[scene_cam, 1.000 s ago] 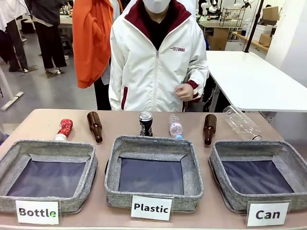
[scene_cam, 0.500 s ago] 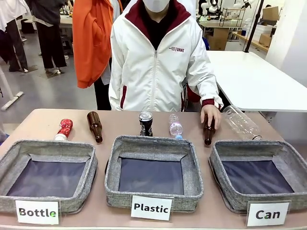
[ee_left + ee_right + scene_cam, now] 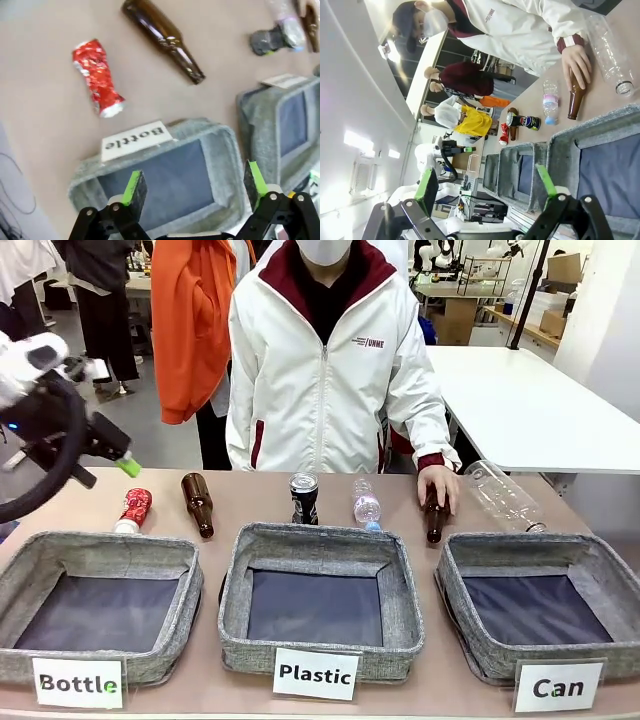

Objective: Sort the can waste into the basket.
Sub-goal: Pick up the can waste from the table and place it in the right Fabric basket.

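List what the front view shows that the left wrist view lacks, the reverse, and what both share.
Front view adds: the grey woven basket labelled Can and the large clear plastic bottle lying behind it. Left wrist view adds: the left gripper end-on, both green pads apart. Both: the crushed red metal can, the lying brown glass bottle, the grey basket labelled Bottle.

The right gripper (image 3: 486, 182) holds its green-padded fingers (image 3: 427, 186) wide apart, a grey woven-fabric square basket (image 3: 590, 134) beyond. A person's hand (image 3: 577, 62) touches a brown glass bottle (image 3: 575, 100) lying on the desk (image 3: 597, 107).
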`<state>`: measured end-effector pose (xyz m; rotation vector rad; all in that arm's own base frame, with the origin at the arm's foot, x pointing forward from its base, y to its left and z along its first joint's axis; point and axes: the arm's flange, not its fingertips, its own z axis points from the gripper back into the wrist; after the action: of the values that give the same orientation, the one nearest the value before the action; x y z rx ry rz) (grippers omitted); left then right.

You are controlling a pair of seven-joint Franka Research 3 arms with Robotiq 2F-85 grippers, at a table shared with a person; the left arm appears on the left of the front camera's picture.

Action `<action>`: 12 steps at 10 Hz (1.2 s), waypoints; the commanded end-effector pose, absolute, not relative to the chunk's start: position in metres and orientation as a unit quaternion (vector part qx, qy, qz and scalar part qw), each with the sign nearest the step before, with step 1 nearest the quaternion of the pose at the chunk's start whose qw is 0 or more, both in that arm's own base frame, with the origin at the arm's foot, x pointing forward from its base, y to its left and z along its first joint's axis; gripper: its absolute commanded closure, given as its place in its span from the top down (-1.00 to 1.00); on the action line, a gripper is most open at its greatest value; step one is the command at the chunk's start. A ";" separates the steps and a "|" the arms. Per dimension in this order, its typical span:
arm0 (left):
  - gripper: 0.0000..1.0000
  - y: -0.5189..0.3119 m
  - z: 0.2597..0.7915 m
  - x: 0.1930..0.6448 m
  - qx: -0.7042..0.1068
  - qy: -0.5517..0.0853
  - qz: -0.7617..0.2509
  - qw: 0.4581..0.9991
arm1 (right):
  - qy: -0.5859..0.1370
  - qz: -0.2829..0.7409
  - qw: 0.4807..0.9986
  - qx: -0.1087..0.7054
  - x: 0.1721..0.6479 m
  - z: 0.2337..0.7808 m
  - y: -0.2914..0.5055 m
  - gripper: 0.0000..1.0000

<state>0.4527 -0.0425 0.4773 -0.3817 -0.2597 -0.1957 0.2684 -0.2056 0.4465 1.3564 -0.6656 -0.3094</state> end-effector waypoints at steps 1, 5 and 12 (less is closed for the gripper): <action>1.00 -0.039 0.487 0.438 -0.217 -0.132 -0.108 0.961 | -0.316 -0.130 0.710 0.615 0.272 0.448 -0.207 1.00; 1.00 -0.044 0.470 0.469 -0.129 -0.171 0.060 0.975 | -0.316 -0.130 0.710 0.615 0.272 0.448 -0.207 1.00; 1.00 -0.043 0.390 0.547 -0.031 -0.122 0.130 0.983 | -0.316 -0.130 0.710 0.615 0.272 0.448 -0.207 1.00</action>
<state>0.5305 -0.0339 0.3867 -0.0806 -0.2749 0.2517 0.2686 -0.2059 0.4462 1.3555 -0.6656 -0.3079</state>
